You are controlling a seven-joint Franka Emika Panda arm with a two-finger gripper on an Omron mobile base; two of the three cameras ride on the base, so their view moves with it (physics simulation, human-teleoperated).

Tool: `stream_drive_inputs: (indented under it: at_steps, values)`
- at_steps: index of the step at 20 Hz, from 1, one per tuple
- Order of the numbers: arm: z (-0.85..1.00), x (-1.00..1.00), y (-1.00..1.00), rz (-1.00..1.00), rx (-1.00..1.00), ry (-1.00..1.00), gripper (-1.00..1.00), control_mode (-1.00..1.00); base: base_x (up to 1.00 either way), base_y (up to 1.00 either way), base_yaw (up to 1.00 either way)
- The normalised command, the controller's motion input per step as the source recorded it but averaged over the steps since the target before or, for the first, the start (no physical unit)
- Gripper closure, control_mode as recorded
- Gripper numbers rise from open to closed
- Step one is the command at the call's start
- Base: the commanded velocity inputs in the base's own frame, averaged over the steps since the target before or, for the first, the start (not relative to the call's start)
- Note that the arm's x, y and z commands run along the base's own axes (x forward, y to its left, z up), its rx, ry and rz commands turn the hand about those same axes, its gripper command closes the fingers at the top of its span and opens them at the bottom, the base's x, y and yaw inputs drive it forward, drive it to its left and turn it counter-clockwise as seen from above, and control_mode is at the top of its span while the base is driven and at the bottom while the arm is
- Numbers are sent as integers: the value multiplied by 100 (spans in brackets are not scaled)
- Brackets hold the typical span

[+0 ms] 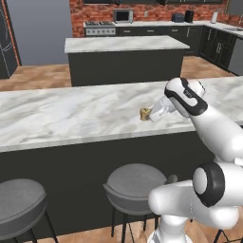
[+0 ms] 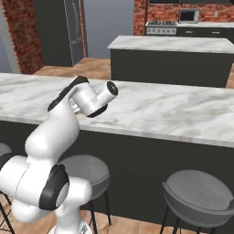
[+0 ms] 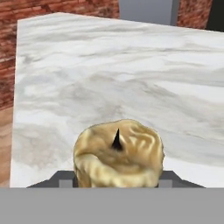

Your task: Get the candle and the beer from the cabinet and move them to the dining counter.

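Candle (image 3: pixel 118 153) is held between the half-closed jaws of the gripper (image 1: pixel 148 114), low over the counter (image 1: pixel 71 114). Judged light, stiff, waxy-slick; best gripped across its squat sides, gently.

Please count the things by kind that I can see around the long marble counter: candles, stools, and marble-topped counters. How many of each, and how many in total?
Candles: 1, the candle between the claw fingers, over the dining counter.
Stools: 3 in the left base view, a left stool, a middle stool and one mostly hidden behind the arm.
Marble-topped counters: 2, the dining counter and the island behind it.
Total: 6
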Motion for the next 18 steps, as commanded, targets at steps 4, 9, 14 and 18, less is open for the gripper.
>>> stream_drive_inputs:
  at_steps: [4, 9, 14, 18]
  values:
    - [0, 0, 0, 0, 0, 0, -100, -100, 0, 0, 0]
    - [0, 0, 0, 0, 0, 0, -100, -100, 0, 0, 0]
    - [8, 0, 0, 0, 0, 0, -100, -100, 0, 0, 0]
    - [40, 0, -3, 0, 0, 0, -100, -100, 0, 0, 0]
